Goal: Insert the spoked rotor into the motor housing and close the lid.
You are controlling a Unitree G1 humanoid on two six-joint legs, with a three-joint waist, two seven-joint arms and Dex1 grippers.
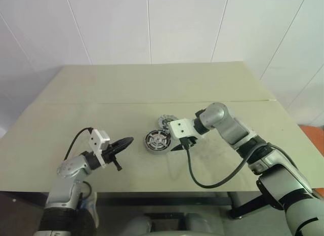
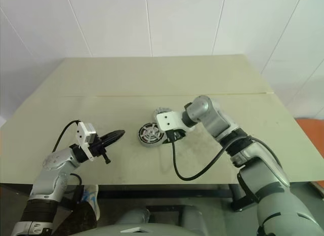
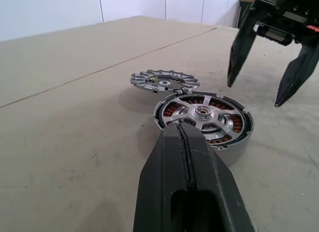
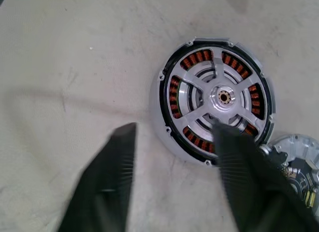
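Right gripper (image 4: 172,179) hovers spread over the housing (image 4: 215,100) mid-tabletop, rotor (image 3: 203,112) seated inside; left gripper (image 3: 184,142) is closed, empty. Lid (image 3: 164,81) lies just behind: likely stiff, weighty, slick metal, best pinched across its rim.

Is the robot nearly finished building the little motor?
Partly. The spoked rotor already sits inside the motor housing, copper windings showing between its spokes. The right gripper hangs open just above it, holding nothing; the left gripper is shut and empty. The lid lies beside the housing, so closing remains.
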